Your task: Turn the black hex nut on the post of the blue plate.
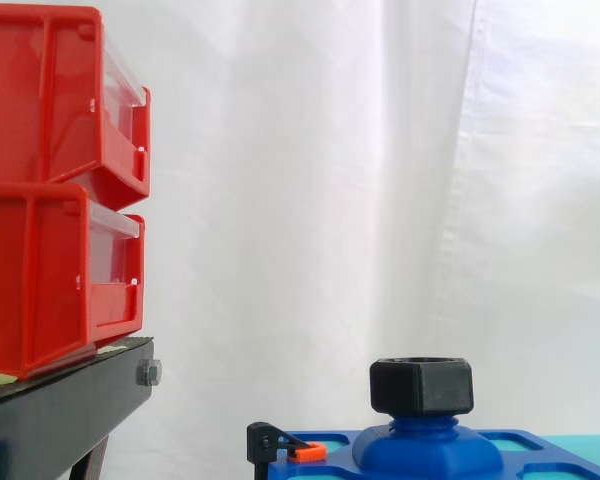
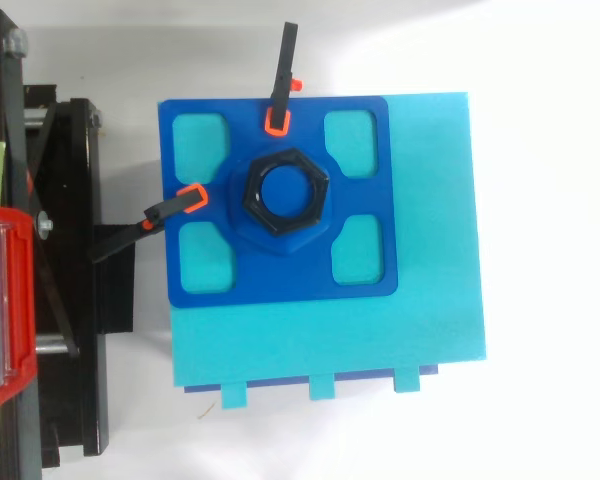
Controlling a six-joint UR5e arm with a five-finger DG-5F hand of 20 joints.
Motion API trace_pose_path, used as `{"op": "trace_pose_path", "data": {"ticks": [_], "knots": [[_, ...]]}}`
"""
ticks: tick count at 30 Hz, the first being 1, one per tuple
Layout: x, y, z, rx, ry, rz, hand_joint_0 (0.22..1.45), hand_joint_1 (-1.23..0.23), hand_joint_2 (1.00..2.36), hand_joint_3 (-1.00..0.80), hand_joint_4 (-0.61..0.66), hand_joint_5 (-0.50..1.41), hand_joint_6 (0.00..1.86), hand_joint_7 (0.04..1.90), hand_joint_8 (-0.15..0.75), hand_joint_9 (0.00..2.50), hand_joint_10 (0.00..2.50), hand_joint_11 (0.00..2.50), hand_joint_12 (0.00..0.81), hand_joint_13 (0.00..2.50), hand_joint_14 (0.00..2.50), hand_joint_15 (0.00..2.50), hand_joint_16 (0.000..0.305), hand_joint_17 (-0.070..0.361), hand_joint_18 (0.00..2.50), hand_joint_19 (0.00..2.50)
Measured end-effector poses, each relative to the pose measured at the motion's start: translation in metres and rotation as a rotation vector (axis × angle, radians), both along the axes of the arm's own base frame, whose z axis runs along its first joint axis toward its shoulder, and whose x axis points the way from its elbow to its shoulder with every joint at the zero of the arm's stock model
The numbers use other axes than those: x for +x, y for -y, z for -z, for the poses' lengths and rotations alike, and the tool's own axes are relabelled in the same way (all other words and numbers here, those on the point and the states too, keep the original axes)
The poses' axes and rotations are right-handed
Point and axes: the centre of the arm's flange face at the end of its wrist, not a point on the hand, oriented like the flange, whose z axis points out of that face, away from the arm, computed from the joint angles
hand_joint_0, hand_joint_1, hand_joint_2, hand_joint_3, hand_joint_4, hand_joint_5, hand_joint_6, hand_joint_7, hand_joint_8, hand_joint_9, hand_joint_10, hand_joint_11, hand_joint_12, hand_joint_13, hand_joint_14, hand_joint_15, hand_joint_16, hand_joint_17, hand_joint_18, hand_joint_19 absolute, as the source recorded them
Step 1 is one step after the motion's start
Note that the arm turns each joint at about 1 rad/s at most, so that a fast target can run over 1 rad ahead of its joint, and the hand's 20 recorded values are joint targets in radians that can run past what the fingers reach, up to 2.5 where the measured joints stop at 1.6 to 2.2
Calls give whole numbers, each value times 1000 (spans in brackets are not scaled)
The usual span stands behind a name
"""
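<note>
Black hex nut atop post (axis vertical, bore up)

White curtain behind, two red bins on a black stand at left.

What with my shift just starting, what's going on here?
Nothing is being handled at this moment. A black hex nut sits on the post of a blue plate, and nothing touches it. The plate lies on a turquoise block. Two small black clamps with orange tips sit at the plate's edges, one at the far edge and one at the side edge. Beside it, two red bins are stacked on a black stand.
</note>
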Motion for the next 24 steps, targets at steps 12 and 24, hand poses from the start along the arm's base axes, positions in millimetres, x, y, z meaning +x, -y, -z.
{"op": "trace_pose_path", "data": {"ticks": [12, 24], "knots": [[29, -5, 9, 85, 96, 53, 465, -470, 1000, -500, 108, -252, 501, 677, 241, 266, 0, 0, 380, 238, 0, 25, 57, 128, 0, 80], [126, -29, 48, 12, 136, 19, 469, -470, 1000, -500, 117, -250, 501, 674, 248, 290, 0, 0, 385, 261, 0, 36, 56, 127, 23, 93]]}}
